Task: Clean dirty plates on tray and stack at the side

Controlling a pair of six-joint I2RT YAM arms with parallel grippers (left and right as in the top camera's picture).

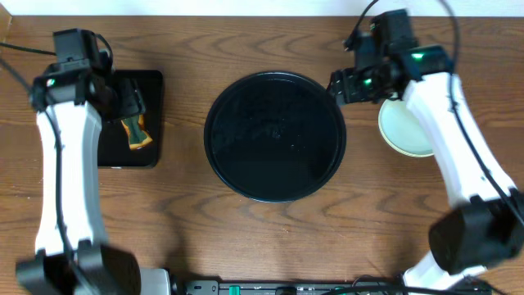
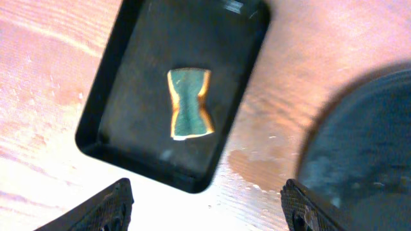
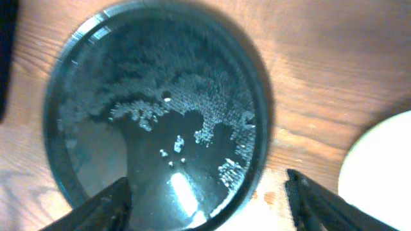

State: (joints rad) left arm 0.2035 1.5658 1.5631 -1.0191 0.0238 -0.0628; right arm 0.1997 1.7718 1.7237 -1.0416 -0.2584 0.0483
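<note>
The large round black tray [image 1: 274,135] sits mid-table with no plates on it; its wet, beaded surface fills the right wrist view [image 3: 154,115]. A pale plate stack [image 1: 407,129] lies on the table right of the tray, partly under the right arm; its edge shows in the right wrist view [image 3: 382,173]. I cannot tell how many plates it holds. My right gripper [image 1: 348,84] is open and empty above the tray's right rim. My left gripper [image 1: 123,98] is open and empty over the small rectangular tray.
A small rectangular black tray [image 1: 131,119] at the left holds a green-and-orange sponge [image 1: 136,133], also seen in the left wrist view [image 2: 189,102]. Water drops lie on the wood between the two trays [image 2: 257,167].
</note>
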